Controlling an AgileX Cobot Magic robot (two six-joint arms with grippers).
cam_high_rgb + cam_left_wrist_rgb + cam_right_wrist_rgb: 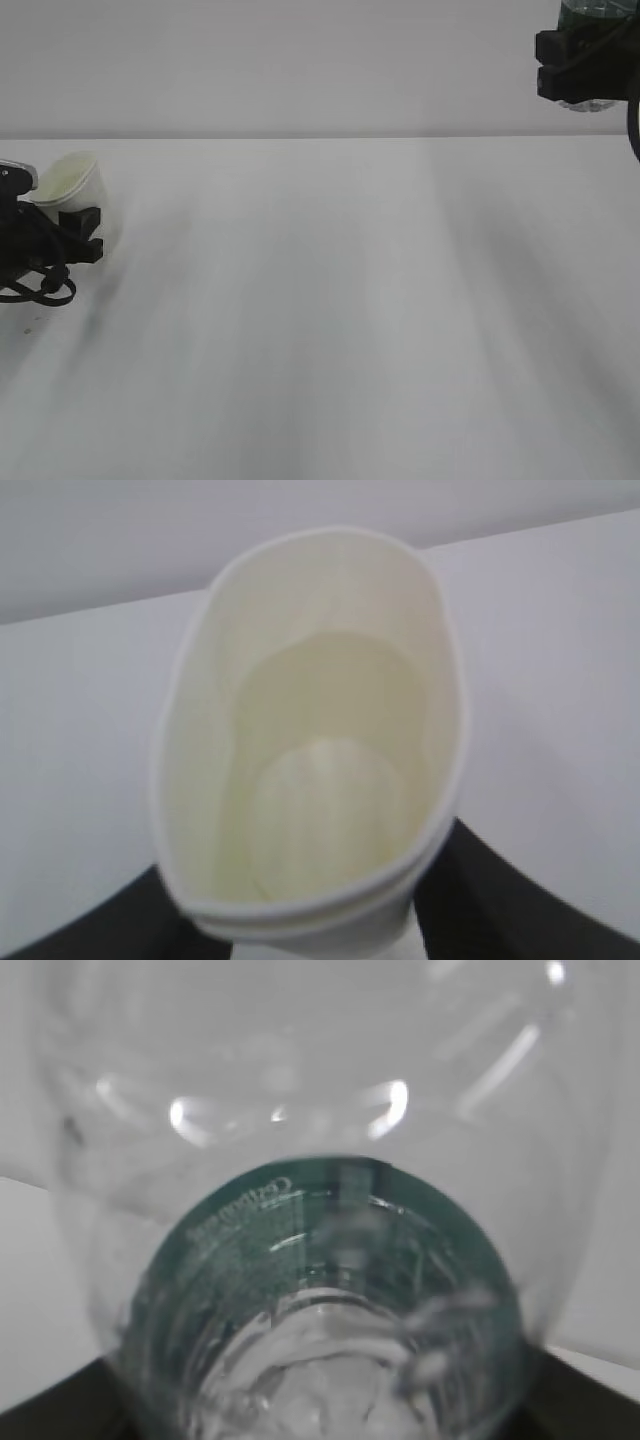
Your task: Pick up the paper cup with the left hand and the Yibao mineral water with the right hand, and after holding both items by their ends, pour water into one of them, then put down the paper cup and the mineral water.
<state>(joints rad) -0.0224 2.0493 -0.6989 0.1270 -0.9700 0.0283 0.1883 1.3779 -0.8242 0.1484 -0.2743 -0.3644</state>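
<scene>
The left hand [62, 232] is a matte black gripper of blocky, squared segments, with a small pale grey piece at its upper edge and loops of thin black cable [38, 288] hanging beneath it. The right hand [585, 65] is the same matte black — chunky rectangular blocks stacked one over another — with a black cable curving down its outer side.

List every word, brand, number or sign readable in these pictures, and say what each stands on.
Nothing can be read with certainty.
Water bottle, green label: a short curved line of white lettering in the right wrist view, too blurred and warped to quote.
Water bottle in the exterior view: its green-labelled middle shows above the right hand and its clear bottom below; no lettering legible.
Paper cup: plain, no print visible.
Left hand: no markings readable.
</scene>
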